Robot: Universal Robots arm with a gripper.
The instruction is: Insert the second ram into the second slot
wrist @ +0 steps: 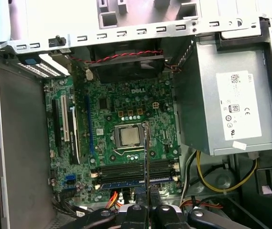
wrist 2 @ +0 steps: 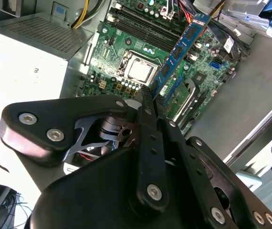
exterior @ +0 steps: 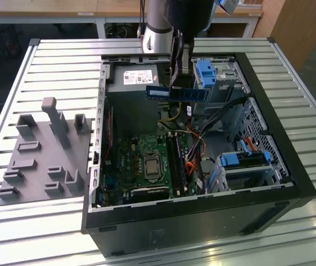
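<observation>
The second ram (exterior: pixel 177 93) is a thin dark-blue stick with a white sticker, held level above the open computer case. My gripper (exterior: pixel 178 86) is shut on its middle from above. In the second wrist view the ram (wrist 2: pixel 181 45) juts out from the gripper (wrist 2: pixel 151 95) over the motherboard. In the first wrist view I see the ram (wrist: pixel 146 157) edge-on, crossing the row of memory slots (wrist: pixel 136 169) well above them. One slot holds a blue stick (wrist: pixel 131 182); the dark slots beside it are bare. I cannot tell which is the second slot.
The green motherboard (exterior: pixel 146 163) with its CPU socket (wrist: pixel 128 136) lies on the case floor. A grey power supply (wrist: pixel 226 105) sits beside it. Light-blue drive-cage tabs (exterior: pixel 206 72) and orange cables (exterior: pixel 193 149) crowd the exterior view's right. A grey fixture plate (exterior: pixel 41 152) lies outside the case.
</observation>
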